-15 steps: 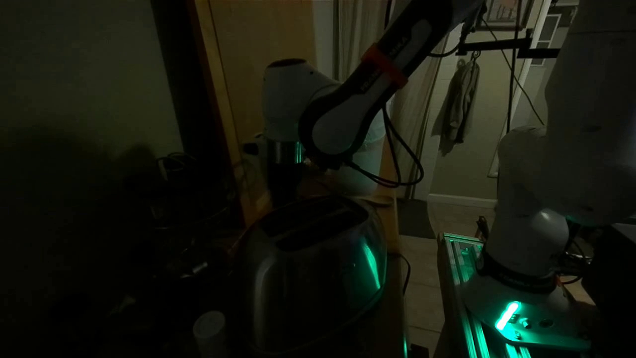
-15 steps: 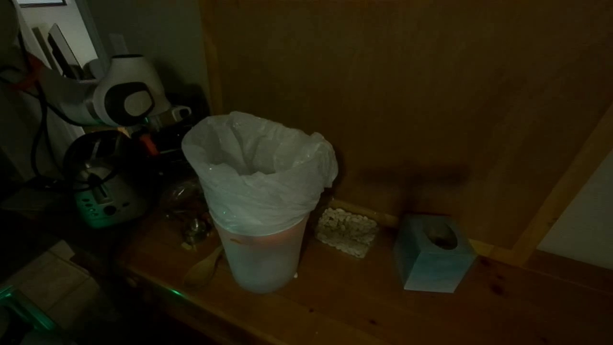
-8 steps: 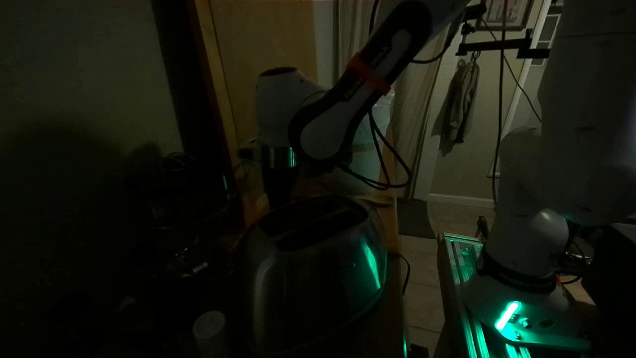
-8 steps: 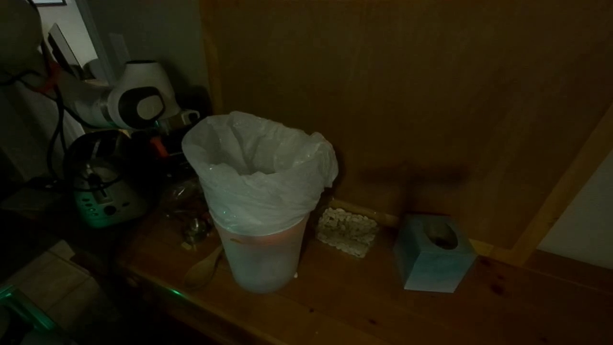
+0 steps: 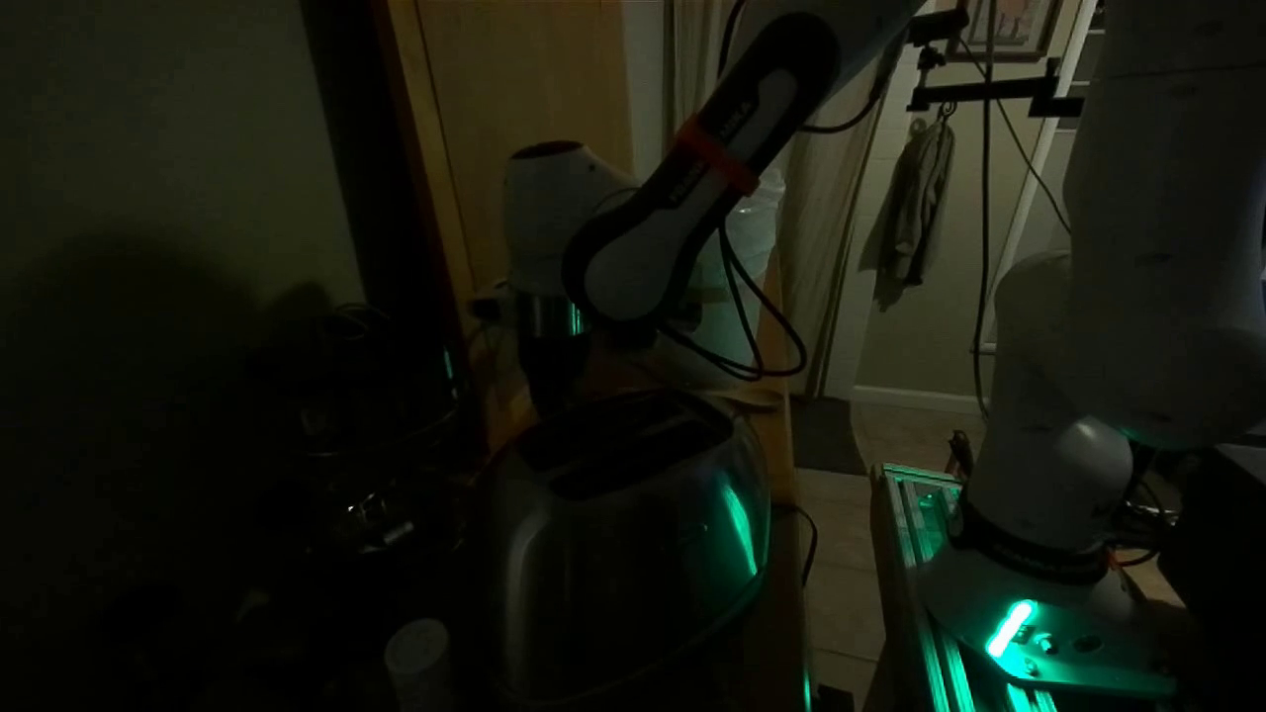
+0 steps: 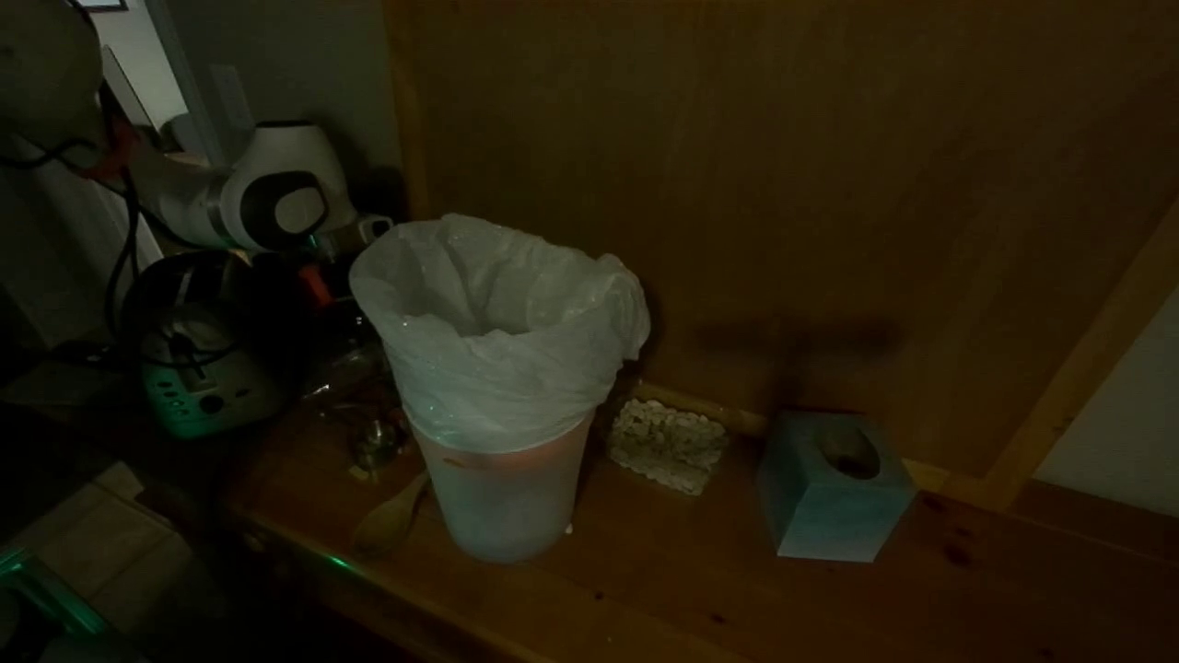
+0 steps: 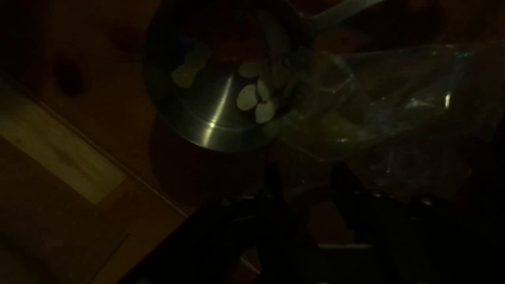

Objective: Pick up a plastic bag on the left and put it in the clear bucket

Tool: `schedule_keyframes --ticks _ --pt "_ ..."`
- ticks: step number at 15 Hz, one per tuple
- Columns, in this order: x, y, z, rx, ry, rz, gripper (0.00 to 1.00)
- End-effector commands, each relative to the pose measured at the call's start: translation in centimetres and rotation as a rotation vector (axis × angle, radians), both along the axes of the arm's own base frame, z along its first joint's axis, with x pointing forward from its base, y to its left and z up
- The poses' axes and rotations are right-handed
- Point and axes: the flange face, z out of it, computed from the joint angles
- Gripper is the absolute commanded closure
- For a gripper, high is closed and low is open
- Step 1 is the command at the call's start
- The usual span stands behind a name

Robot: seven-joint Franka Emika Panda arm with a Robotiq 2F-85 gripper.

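Because the clear, crumpled, thin-film plastic bag [image 7: 386, 102] appears limp, treat it as a light, soft load with no firm edge to bear against. It lies on the brown wooden counter [image 6: 737, 589], at the rim of the round, shiny metal dish [image 7: 193, 126] that holds pale oval pieces [image 7: 247, 97]; whether film and rim touch cannot be told in this light.

Jaw state: the jaws stand apart, a visible gap between their tips and nothing seen clamped there; whether this is full stroke cannot be told. In the wrist view the tips sit just beside the film's lower edge; their height above it cannot be read.

Grip point: take a gathered fold near the middle of the film, well away from the dish, so that several layers are pinched together. A single smooth layer is likely to slip. Low force should suffice, contents unconfirmed; film caught on the rim could tip the dish.

Placement: the translucent whitish, round, tapered plastic bucket [image 6: 507, 506] stands upright, its mouth lined by a crinkled white plastic liner [image 6: 511, 391]. Carry trailing film above the liner; on release, light film may cling to the jaws.
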Motion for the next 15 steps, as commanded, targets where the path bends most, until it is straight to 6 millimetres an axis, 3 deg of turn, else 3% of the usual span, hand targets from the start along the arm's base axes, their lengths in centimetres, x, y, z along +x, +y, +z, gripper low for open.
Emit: schedule_keyframes --ticks 1,3,9,15 --pt "1.1 -0.2 0.4 0.024 -0.019 -0.010 0.92" --pt "1.2 -0.3 0.5 0.026 -0.024 -0.014 1.00" --pt "1.3 -0.3 1.7 0.040 -0.034 -0.027 1.00" --pt "1.2 -0.2 6.7 0.006 -0.111 -0.051 1.00"
